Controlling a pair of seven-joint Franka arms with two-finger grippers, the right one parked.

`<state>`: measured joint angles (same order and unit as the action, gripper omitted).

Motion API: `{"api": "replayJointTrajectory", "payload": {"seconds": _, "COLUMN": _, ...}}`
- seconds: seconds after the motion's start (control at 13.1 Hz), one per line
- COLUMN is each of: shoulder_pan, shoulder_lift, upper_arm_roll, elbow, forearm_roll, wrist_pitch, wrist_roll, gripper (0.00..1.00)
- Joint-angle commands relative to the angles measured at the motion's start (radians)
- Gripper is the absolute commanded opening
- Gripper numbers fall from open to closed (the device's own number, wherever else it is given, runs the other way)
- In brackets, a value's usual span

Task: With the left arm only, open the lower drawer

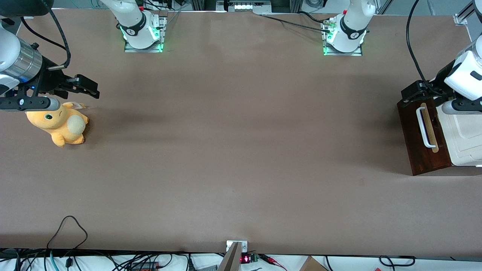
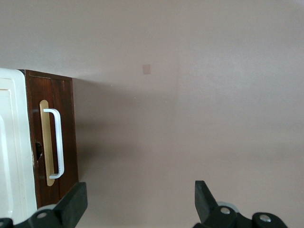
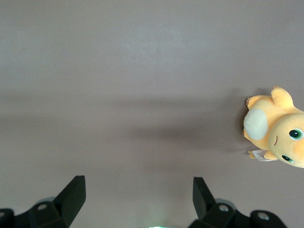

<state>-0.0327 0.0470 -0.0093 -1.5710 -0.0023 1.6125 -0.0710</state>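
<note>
The lower drawer [image 1: 421, 145] has a dark brown wood front and a white bar handle [image 1: 424, 128] on a pale strip. It sits at the working arm's end of the table, its front close against the cream-white cabinet [image 1: 465, 139]. The left arm's black gripper [image 1: 410, 94] hangs above the end of the drawer front farthest from the front camera and touches nothing. In the left wrist view the gripper [image 2: 140, 204] is open and empty, its fingers [image 2: 76, 202] wide apart over bare table. There the drawer front [image 2: 66, 118] and handle [image 2: 57, 142] lie beside one finger.
An orange plush toy [image 1: 60, 126] lies toward the parked arm's end of the table and also shows in the right wrist view [image 3: 278, 128]. Two arm bases [image 1: 344, 37] stand at the table edge farthest from the front camera. Cables [image 1: 67, 229] trail over the near edge.
</note>
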Motion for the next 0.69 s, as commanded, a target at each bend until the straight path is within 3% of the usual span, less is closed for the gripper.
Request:
{"api": "replayJointTrajectory", "payload": {"seconds": 0.0, "shoulder_pan": 0.007, "shoulder_lift": 0.001, "upper_arm_roll": -0.005, "elbow": 0.019, "forearm_roll": -0.022, "wrist_pitch": -0.025, "wrist_roll": 0.023, "gripper": 1.0}}
{"api": "replayJointTrajectory", "payload": {"seconds": 0.46, "shoulder_pan": 0.007, "shoulder_lift": 0.004, "upper_arm_roll": -0.008, "elbow": 0.005, "forearm_roll": -0.015, "wrist_pitch": -0.013, "wrist_roll": 0.03, "gripper": 1.0}}
{"api": "replayJointTrajectory", "payload": {"seconds": 0.53, "shoulder_pan": 0.005, "shoulder_lift": 0.01, "upper_arm_roll": -0.027, "elbow": 0.002, "forearm_roll": 0.004, "wrist_pitch": -0.005, "wrist_roll": 0.016, "gripper": 1.0}}
{"api": "replayJointTrajectory", "payload": {"seconds": 0.61, "shoulder_pan": 0.005, "shoulder_lift": 0.011, "upper_arm_roll": -0.052, "elbow": -0.027, "forearm_roll": 0.098, "wrist_pitch": 0.01, "wrist_roll": 0.013, "gripper": 1.0}}
